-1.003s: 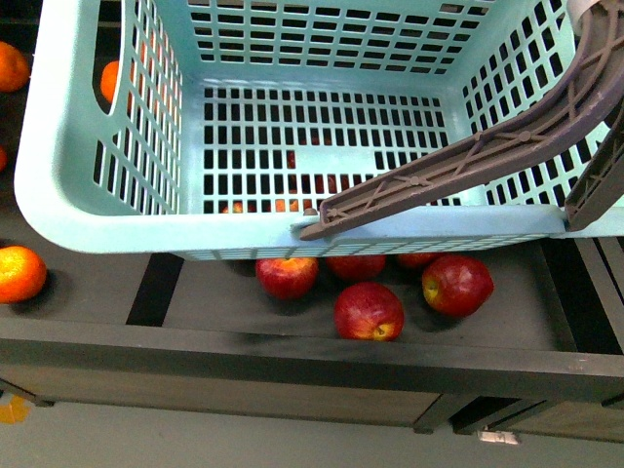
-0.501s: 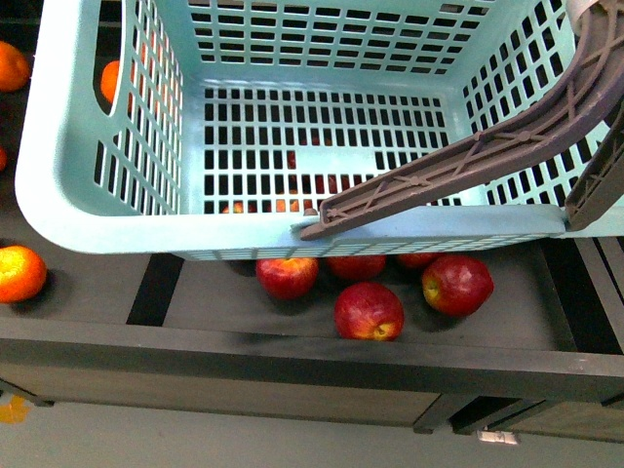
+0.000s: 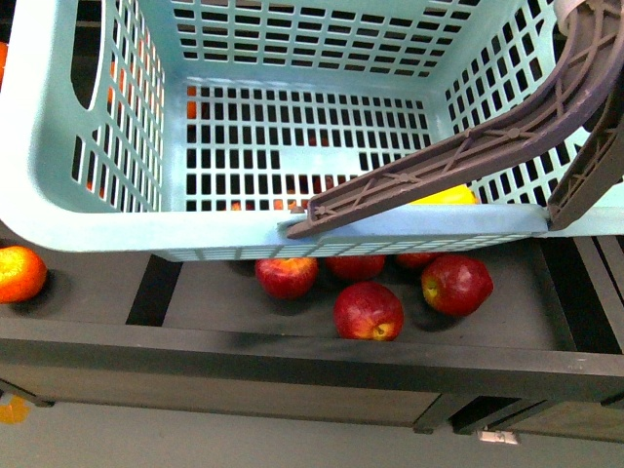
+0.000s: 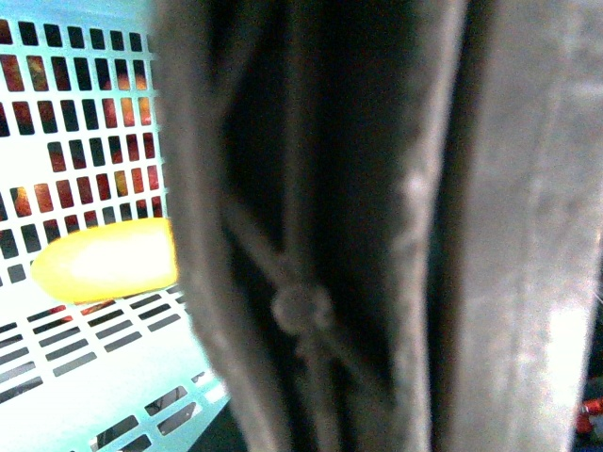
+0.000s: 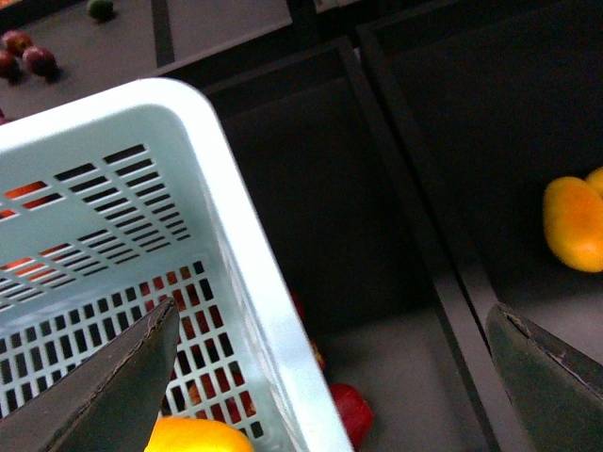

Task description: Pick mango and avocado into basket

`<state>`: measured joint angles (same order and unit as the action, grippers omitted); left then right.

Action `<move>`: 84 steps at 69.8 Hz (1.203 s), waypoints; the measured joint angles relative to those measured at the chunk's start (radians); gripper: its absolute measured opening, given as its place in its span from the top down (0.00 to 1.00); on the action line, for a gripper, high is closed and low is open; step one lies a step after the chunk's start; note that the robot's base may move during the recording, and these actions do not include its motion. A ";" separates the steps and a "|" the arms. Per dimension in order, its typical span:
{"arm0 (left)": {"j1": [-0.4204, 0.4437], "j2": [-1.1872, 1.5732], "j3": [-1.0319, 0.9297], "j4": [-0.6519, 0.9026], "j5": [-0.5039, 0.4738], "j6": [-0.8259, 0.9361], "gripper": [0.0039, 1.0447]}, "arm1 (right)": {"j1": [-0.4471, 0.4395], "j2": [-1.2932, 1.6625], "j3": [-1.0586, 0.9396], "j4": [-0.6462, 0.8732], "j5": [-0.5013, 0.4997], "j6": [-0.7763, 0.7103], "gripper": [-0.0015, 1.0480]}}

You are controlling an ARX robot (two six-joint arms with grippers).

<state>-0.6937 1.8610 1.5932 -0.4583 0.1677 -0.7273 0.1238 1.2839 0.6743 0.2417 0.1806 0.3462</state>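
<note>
The pale teal basket (image 3: 292, 229) fills the upper part of the front view, hanging over a dark shelf. Its brown handle (image 3: 468, 156) slants across the near right corner. The yellow mango (image 3: 444, 196) lies inside the basket, just behind that handle; the left wrist view shows the mango (image 4: 104, 261) on the slotted floor. There the handle (image 4: 311, 282) fills the picture very close up, and my left gripper is shut on it, its fingers not distinguishable. My right gripper (image 5: 330, 395) stands open above the basket's rim (image 5: 236, 235), with the mango (image 5: 193, 436) below one finger. I cannot make out the avocado.
Red round fruits (image 3: 369, 310) lie in the shelf bin under the basket. An orange fruit (image 3: 19, 273) sits in the bin to the left. Beyond the basket, a separate bin holds orange-yellow fruit (image 5: 575, 224). A small green fruit (image 5: 100, 8) lies far off, too small to identify.
The basket has shifted a little left and closer to the camera. The yellow mango now shows inside its near right corner, where nothing yellow showed before.
</note>
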 joint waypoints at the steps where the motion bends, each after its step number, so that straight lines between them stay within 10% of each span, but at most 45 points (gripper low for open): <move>1: 0.000 0.000 0.000 0.000 -0.002 0.002 0.88 | -0.003 0.000 -0.024 0.071 -0.024 -0.038 0.13; 13: -0.001 0.000 0.000 0.000 0.014 0.002 0.88 | -0.027 -0.061 -0.280 0.564 -0.092 -0.282 0.44; 35: -0.001 0.000 0.000 0.000 0.008 0.005 0.88 | -0.111 -0.262 -0.475 0.571 -0.175 -0.336 0.98; 43: 0.000 0.000 0.000 0.000 0.005 0.005 0.88 | -0.120 -0.335 -0.521 0.547 -0.179 -0.340 0.98; 84: 0.000 0.000 0.000 0.000 0.008 0.004 0.88 | -0.122 -0.360 -0.536 0.540 -0.179 -0.342 0.07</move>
<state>-0.6937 1.8610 1.5932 -0.4583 0.1757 -0.7231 0.0013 0.9241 0.1387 0.7815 0.0017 0.0040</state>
